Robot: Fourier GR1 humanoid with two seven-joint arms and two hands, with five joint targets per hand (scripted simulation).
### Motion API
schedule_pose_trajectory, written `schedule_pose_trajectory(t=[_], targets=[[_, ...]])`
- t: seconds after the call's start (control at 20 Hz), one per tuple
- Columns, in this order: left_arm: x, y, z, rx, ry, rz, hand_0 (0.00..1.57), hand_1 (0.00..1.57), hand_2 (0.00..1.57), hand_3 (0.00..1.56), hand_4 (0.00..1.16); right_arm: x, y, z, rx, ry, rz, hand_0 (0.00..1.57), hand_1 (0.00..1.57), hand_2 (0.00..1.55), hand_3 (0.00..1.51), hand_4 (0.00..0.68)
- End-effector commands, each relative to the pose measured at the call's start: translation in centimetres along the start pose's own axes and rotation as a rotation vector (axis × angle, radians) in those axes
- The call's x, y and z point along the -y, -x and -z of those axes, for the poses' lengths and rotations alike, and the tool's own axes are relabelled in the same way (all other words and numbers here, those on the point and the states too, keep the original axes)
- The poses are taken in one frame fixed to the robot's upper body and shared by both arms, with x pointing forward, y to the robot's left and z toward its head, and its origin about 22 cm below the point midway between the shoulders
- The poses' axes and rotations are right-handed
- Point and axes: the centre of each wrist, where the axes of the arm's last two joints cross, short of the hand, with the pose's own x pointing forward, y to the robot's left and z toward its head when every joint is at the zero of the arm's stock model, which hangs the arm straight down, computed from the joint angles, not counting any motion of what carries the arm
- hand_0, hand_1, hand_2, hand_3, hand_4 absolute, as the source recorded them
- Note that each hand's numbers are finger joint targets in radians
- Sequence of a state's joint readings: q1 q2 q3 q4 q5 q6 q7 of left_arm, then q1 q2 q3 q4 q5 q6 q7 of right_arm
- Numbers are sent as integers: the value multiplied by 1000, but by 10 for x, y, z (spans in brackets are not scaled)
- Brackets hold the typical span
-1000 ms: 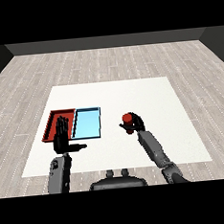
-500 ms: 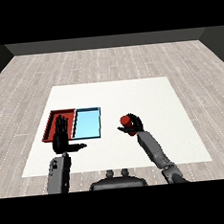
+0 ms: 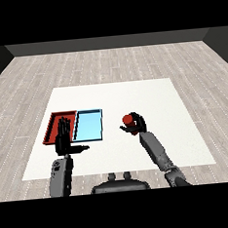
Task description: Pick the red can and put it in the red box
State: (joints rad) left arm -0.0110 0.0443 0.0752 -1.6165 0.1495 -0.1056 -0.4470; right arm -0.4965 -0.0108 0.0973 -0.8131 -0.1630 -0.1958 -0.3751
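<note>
We record the red can in the right hand, whose fingers are curled round it. The can sits at the top of that hand, upright or near upright so far as we can judge, and we cannot tell whether its base touches the white bench or is held just above it. It lies to the right of both trays, apart from them, and is in neither of them. The right forearm runs up from the lower right of the view toward the can.

We note two trays lying side by side on the left part of the bench, touching along one long edge. The red tray is the outer one, on the left; the light blue tray lies between it and the can.

The left hand stands over the near right part of the red tray, covering some of its floor. Its fingers are straight and close together, pointing away from the robot, with the thumb stretched out to the right toward the near corner of the blue tray. It holds nothing. We cannot tell whether it touches the red tray or hangs above it. The left forearm comes in from the lower left.
</note>
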Motion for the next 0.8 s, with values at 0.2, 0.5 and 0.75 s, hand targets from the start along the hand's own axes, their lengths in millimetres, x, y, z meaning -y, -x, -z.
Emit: schedule_pose_trajectory(t=[0.2,0.5,0.75], targets=[[7,-11,-18,2,20,-3,0,0,0,0,0,2,-43,-5,113,-3,29,1539,1539,1458,1380,583],[33,-20,-14,-18,94,7,0,0,0,0,0,35,-80,-29,226,-2,37,1538,1538,1469,1398,623],[67,-24,10,-68,169,-11,0,0,0,0,0,42,-105,-46,371,-8,65,1465,1465,1420,1391,633]])
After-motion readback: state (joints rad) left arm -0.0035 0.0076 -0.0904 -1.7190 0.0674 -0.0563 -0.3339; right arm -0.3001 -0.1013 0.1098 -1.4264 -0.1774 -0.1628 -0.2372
